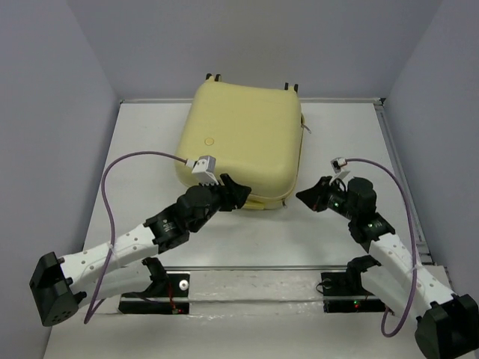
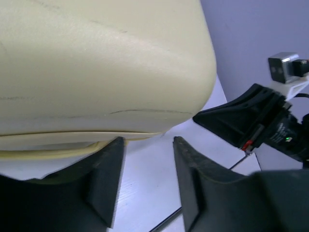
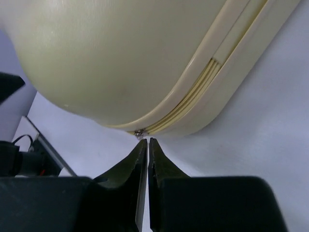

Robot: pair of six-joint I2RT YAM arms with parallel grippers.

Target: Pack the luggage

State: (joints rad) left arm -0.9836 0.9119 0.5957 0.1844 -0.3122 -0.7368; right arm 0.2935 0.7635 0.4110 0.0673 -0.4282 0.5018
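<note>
Top external: left tool [image 1: 238,193] part-open, nothing held, at the near edge of the luggage [image 1: 239,134]. Right tool [image 1: 305,196] pinched closed, empty, by its near-right corner seam. Luggage closed, flat on surface [image 1: 247,239], long axis roughly near-far, wheels [image 1: 213,77] toward far wall.

I count one luggage [image 1: 243,134], big and yellow, on one white counter [image 1: 150,134]. I have two arms, my left arm [image 1: 127,250] and my right arm [image 1: 393,258]. Each arm ends in one tool, so that makes two: my left tool [image 1: 238,193] and my right tool [image 1: 305,196]. Each tool has two black fingers [image 2: 108,169], four in all. There are two purple wires, a left cable [image 1: 138,154] and a right cable [image 1: 374,161]. There are two little grey cameras, a left camera [image 1: 202,164] and a right camera [image 1: 340,161]. The luggage has one small round dimple [image 1: 209,140] on top.
</note>
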